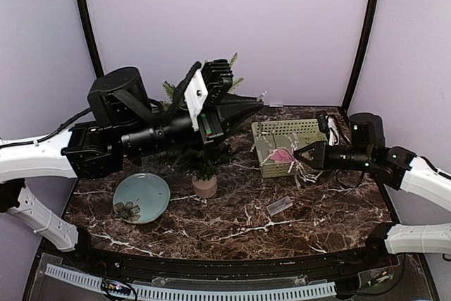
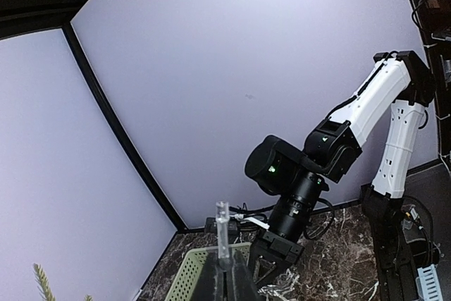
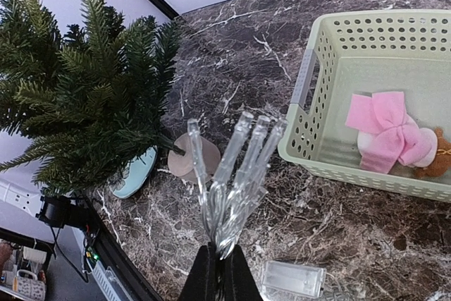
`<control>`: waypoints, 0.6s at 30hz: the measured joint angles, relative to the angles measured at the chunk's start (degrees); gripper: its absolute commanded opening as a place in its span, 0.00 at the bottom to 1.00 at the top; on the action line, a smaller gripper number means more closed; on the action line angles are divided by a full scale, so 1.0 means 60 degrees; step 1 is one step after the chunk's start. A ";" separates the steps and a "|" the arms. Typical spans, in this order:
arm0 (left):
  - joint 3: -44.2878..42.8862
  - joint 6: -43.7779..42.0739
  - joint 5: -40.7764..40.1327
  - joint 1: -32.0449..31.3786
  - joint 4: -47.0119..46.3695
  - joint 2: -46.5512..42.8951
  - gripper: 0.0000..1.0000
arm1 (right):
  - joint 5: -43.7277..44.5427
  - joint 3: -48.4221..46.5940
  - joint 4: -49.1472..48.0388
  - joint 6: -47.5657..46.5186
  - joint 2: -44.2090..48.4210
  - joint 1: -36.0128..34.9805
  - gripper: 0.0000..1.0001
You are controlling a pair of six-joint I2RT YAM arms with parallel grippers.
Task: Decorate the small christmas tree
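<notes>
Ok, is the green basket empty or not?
Not empty: the right wrist view shows a plush toy with a pink bow lying inside the basket.

left arm [image 1: 141, 139] raised, stretched level to the right. left gripper [image 1: 255, 106] fingers [image 2: 238, 283] pinched on a clear bulb [image 2: 223, 230]. right arm [image 1: 394, 163] low, reaching left, right gripper [image 1: 296, 156] clamped on a light-string bundle [image 3: 232, 174].

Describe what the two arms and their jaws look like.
The left arm and right arm match: glossy white link shells joined by black cylindrical motor housings with small green lights. Black cables loop beside the joints. Each ends in black wedge-shaped jaws; a white plate sits at the left wrist.
</notes>
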State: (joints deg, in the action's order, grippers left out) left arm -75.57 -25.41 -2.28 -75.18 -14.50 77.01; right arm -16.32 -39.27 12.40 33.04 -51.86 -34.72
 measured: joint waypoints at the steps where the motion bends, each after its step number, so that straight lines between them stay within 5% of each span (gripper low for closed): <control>1: 0.0000 0.0007 -0.0022 0.0000 0.0004 0.0000 0.00 | 0.0018 0.0069 0.0004 -0.0004 0.0044 0.0029 0.00; 13: -0.0470 0.0055 0.0168 0.0000 0.0102 -0.0047 0.00 | 0.0361 0.1213 -0.0106 -0.0106 -0.0350 0.0481 0.01; 15: -0.0630 0.0062 0.0171 0.0000 0.0157 -0.0058 0.00 | 0.0361 0.1330 -0.0171 -0.0106 -0.0404 0.0506 0.17; 18: -0.0823 0.0062 0.0091 0.0000 0.0215 -0.0066 0.00 | 0.0168 0.1388 -0.0423 -0.0200 -0.0393 0.0525 0.57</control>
State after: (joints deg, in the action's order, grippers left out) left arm -80.51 -25.04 -1.74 -75.18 -13.21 76.62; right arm -15.31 -30.94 9.87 31.83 -54.22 -31.57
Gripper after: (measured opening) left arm 0.025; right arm 0.212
